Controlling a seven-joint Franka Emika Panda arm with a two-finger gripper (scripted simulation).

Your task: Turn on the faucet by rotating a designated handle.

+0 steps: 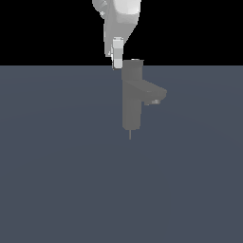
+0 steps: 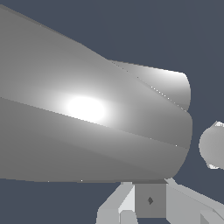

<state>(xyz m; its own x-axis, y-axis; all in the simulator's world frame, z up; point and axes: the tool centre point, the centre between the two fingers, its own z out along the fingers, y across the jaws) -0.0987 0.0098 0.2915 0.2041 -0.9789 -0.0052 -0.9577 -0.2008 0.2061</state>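
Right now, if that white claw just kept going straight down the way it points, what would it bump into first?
Probably the floor. The gripper hangs just off the exterior view's left of the faucet top, beside it rather than above, though depth is unclear.

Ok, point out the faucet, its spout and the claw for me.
faucet (image 1: 131, 102), exterior view, on the square upright column.
spout (image 1: 154, 91), exterior view, on the short angled arm toward the exterior view's right.
claw (image 1: 117, 60), exterior view, at the fingertips beside the faucet's top.
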